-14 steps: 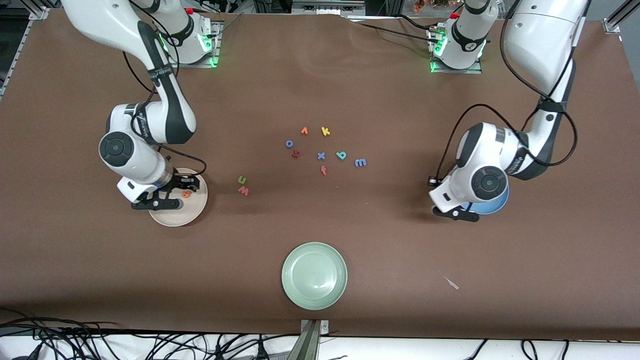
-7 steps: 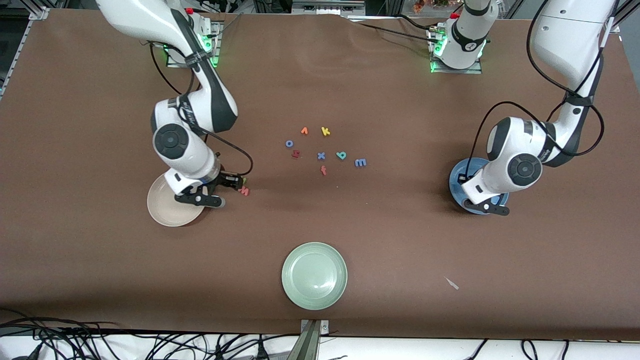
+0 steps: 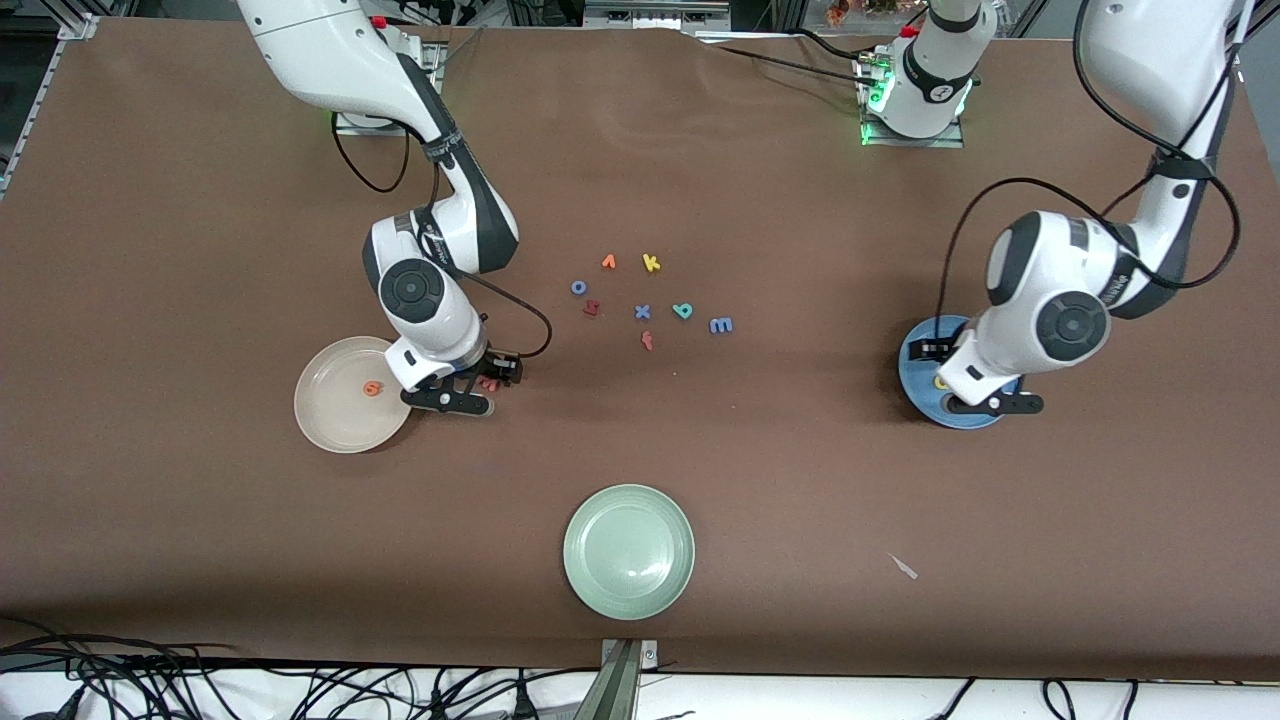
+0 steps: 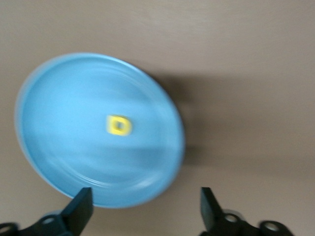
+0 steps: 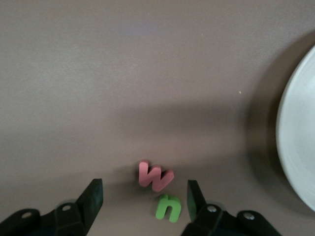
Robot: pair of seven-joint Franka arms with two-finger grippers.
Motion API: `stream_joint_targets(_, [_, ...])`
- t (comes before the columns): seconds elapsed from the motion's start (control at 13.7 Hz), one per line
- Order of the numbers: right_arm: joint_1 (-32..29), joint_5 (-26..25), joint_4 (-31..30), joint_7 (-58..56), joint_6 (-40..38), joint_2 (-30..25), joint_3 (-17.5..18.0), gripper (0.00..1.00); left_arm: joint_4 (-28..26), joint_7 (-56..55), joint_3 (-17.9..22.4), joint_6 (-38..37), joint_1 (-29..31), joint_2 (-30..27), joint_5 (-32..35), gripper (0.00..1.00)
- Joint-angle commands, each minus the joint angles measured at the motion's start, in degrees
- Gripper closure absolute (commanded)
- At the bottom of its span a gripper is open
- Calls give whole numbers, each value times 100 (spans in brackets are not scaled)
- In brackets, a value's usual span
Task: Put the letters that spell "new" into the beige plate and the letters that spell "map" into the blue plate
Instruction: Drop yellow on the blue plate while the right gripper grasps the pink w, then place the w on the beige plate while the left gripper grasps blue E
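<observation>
letters for "new": orange e [image 3: 372,389] already lies in the beige plate [image 3: 325,415], one of three done. pinkish-red w [image 5: 155,176] and green n [image 5: 169,208] lie on the table touching or nearly so, just beside the beige plate toward the table's middle.

letters for "map": yellow p [image 4: 119,125] lies in the blue plate [image 4: 59,147], one of three done. teal a [image 3: 683,311] and light blue m [image 3: 721,325] are left in the central cluster, near each other.

so judged two of six placed, four to go.

right gripper [image 5: 142,201] is over the w and n, fingers spread wide with both letters between them, holding nothing. left gripper [image 4: 146,209] is over the blue plate's rim, fingers wide apart, empty.

counts: three plates (beige, blue, pale green plate [image 3: 629,551], the green one nearest the front camera). distractors in the cluster: orange v [image 3: 608,262], yellow k [image 3: 651,263], blue o [image 3: 578,287], blue x [image 3: 642,312], red f [image 3: 647,341], plus one dark red letter [image 3: 591,308] i can't read. twelve letters total.
</observation>
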Motion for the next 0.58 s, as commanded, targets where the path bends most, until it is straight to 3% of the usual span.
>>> stream_joint_targets(0.0, [-8, -7, -86, -60, 161, 72, -12, 24, -59, -1647, -296, 250, -251, 137, -175, 0])
stream_joint_targets(0.29, [36, -7, -218, -34, 433, 151, -12, 28, -244, -3758, -796, 857, -392, 312, -201, 0])
stream_joint_targets(0.51, [54, -7, -227, -16, 504, 195, -3, 28, -586, -5006, -1113, 1830, -506, 444, -210, 0])
